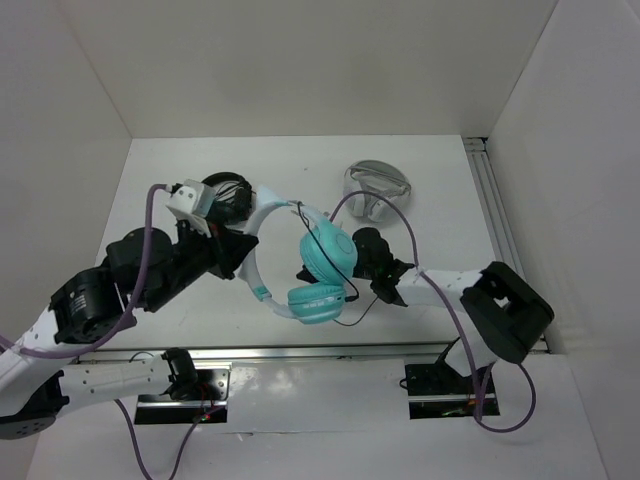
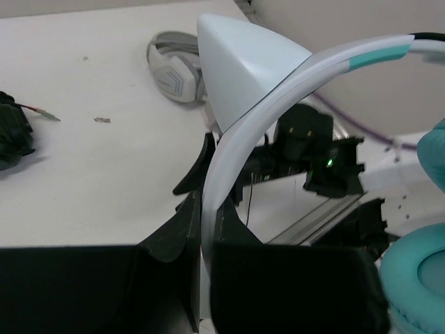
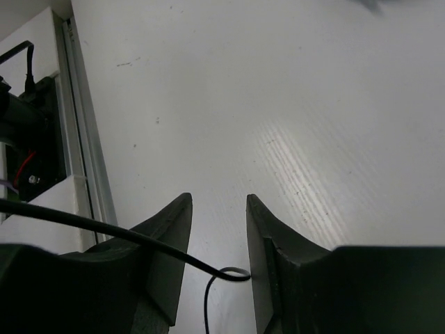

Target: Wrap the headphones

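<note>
The headphones have teal ear cups [image 1: 328, 250] and a pale headband [image 1: 254, 243], and hang tilted above the table's middle. My left gripper [image 1: 243, 247] is shut on the headband; in the left wrist view the headband [image 2: 229, 160] runs up from between my fingers [image 2: 167, 236], with a white pointed ear [image 2: 243, 62] on it and a teal cup [image 2: 417, 278] at the right. My right gripper [image 1: 392, 282] is under the cups. It is open, and a loop of the thin black cable [image 3: 208, 263] crosses between its fingers [image 3: 167, 236]. The cable [image 1: 352, 310] trails below the cups.
White and grey headphones [image 1: 377, 186] lie at the back right, also in the left wrist view [image 2: 174, 69]. All-black headphones [image 1: 228, 195] lie behind my left gripper. A metal rail [image 1: 495, 215] runs along the right edge, another [image 1: 300, 352] along the near edge. White walls surround the table.
</note>
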Robot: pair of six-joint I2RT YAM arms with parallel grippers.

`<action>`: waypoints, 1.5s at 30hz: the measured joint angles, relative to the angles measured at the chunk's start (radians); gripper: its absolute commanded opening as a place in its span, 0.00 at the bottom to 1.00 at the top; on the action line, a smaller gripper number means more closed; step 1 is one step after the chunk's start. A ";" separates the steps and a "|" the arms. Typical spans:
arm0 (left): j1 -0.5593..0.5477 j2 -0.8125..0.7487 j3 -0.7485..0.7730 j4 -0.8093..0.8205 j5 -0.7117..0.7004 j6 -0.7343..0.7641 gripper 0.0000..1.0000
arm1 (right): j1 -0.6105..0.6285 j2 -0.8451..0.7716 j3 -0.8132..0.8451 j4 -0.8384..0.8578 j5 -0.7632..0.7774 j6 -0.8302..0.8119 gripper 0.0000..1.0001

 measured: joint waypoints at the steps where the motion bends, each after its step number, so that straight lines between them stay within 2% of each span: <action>1: 0.000 -0.011 -0.003 0.008 -0.020 -0.011 0.00 | 0.002 0.029 -0.012 0.032 -0.010 0.018 0.45; 8: -0.001 -0.041 -0.016 0.019 -0.235 -0.119 0.00 | 0.052 0.172 -0.036 0.220 -0.040 0.098 0.41; 11: -0.001 -0.006 0.020 -0.052 -0.360 -0.190 0.00 | 0.088 0.180 -0.087 0.294 -0.037 0.112 0.24; 13: -0.001 0.022 0.048 -0.094 -0.433 -0.236 0.00 | 0.110 0.188 -0.128 0.336 -0.032 0.121 0.03; 16: 0.008 0.071 0.085 -0.160 -0.519 -0.298 0.00 | 0.140 0.195 -0.179 0.372 -0.005 0.136 0.00; 19: 0.057 0.129 0.123 -0.240 -0.557 -0.347 0.00 | 0.201 0.167 -0.214 0.354 0.086 0.137 0.00; 24: 0.238 0.183 0.137 -0.308 -0.562 -0.378 0.00 | 0.467 -0.058 -0.229 0.179 0.376 0.099 0.00; 28: 0.372 0.188 0.103 -0.322 -0.542 -0.386 0.00 | 0.683 -0.257 -0.167 -0.035 0.636 0.071 0.00; 34: 0.469 0.272 0.079 -0.354 -0.482 -0.370 0.00 | 0.909 -0.307 0.089 -0.417 0.972 0.050 0.00; 37: 0.484 0.324 0.043 -0.386 -0.454 -0.380 0.00 | 0.958 -0.307 0.230 -0.556 1.069 0.030 0.00; 45: 0.442 0.337 -0.030 -0.435 -0.414 -0.381 0.00 | 0.961 -0.287 0.443 -0.743 1.170 -0.069 0.00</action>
